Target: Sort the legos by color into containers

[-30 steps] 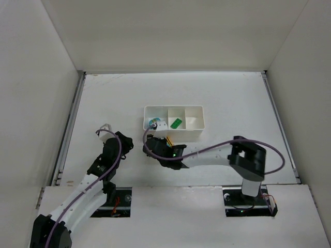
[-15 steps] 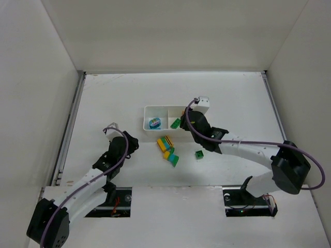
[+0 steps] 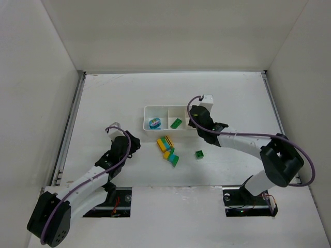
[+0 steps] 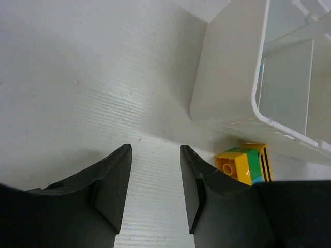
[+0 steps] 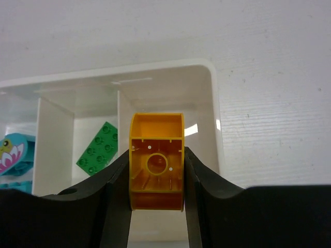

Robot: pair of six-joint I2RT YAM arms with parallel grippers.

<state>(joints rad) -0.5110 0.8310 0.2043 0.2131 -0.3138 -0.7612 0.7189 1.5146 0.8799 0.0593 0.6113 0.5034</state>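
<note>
White bench (image 3: 103, 98); tray (image 3: 145, 118) beyond right jaws holds teal brick (image 3: 154, 123), green plate (image 3: 176, 123). These jaws clamp yellow brick (image 5: 156, 165); left jaws parted, empty.

White table (image 3: 114, 98), plain white walls (image 3: 170, 31) on three sides, metal rail (image 3: 70, 126) on left edge, even light.

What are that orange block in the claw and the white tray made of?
The orange brick looks like hard moulded plastic, fairly glossy: hollow underside with a round tube and thin ribs. The white tray also seems plastic, smooth and slightly shiny, with thin walls and rounded corners.
</note>
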